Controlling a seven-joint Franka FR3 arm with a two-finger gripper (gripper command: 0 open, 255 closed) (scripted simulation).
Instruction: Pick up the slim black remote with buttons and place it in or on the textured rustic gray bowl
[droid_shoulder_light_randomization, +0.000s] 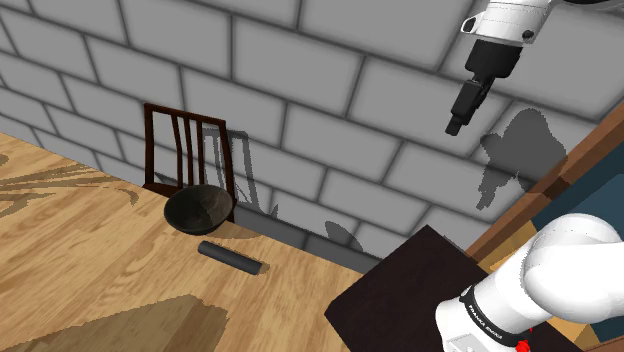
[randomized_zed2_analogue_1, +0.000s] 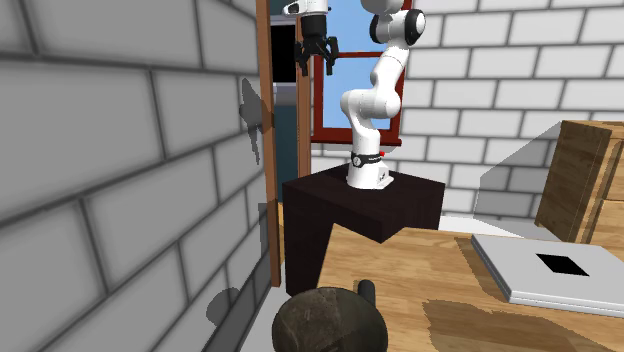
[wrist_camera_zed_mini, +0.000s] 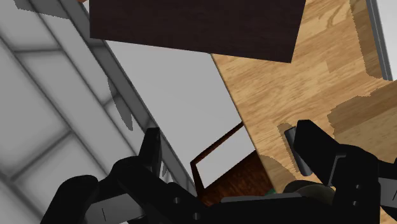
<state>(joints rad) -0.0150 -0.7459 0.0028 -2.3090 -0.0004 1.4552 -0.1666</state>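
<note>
Black and thin, the remote (droid_shoulder_light_randomization: 230, 257) lies on the table (droid_shoulder_light_randomization: 100, 270) at five o'clock from the bowl (droid_shoulder_light_randomization: 198, 208), likely light, hard and a bit slippery, so the gripper (droid_shoulder_light_randomization: 455, 128), its jaws apart up high, should pinch its middle.

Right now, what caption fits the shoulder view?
Gripper high by the brick wall; black remote lies beside the dark bowl.

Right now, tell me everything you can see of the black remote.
The remote is a slim, dark, rounded bar lying flat on the wooden table just beside the dark bowl; whether they touch is unclear. No buttons can be made out. Nothing holds it; the open gripper hangs high above, near the wall.
</note>
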